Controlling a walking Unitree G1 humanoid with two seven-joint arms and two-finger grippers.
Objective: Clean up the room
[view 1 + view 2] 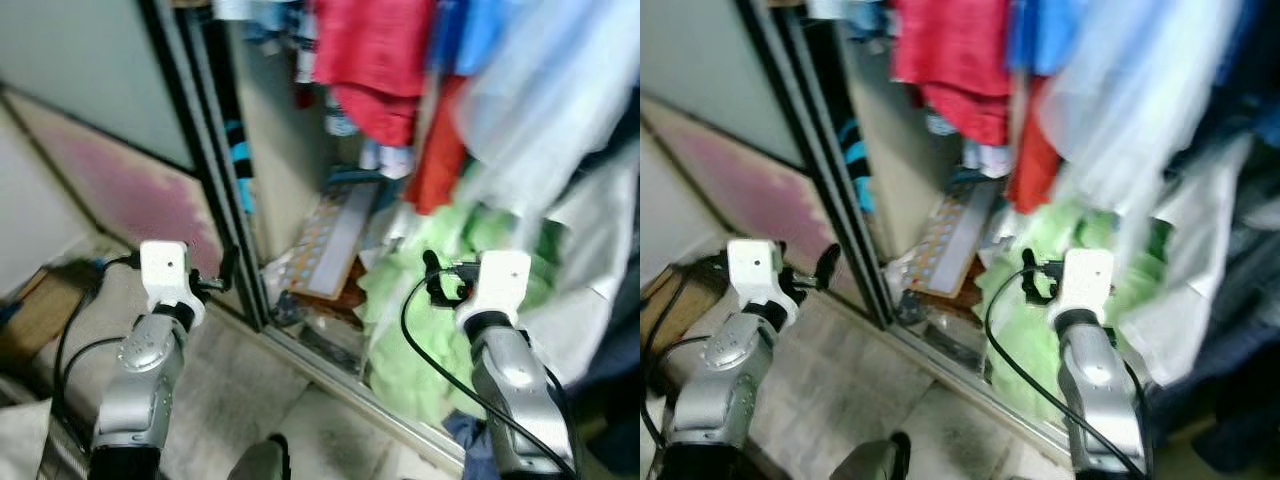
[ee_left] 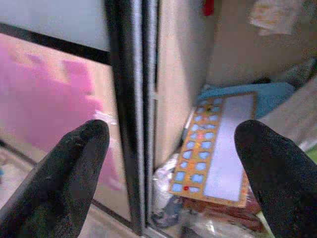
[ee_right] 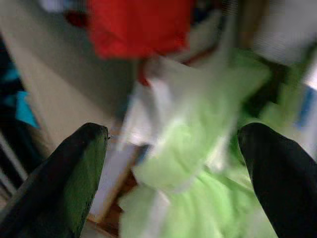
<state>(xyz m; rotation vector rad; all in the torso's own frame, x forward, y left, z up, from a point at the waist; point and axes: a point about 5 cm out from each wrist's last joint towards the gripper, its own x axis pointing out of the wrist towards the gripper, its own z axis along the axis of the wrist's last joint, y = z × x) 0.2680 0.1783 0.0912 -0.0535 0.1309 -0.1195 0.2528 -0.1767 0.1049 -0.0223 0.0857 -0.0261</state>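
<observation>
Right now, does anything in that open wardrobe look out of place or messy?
Yes. A light green cloth lies heaped at the bottom of the wardrobe and bulges out toward the sliding-door track. Beside it, a flat board with rows of blue squares leans askew on clutter. Both pincers, left and right, are open.

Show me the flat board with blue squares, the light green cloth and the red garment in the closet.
Board with blue squares (image 2: 210, 148), left wrist view, middle of its printed face.
Light green cloth (image 1: 410, 300), left eye view, upper folds.
Red garment (image 1: 372, 55), left eye view, main body.
</observation>
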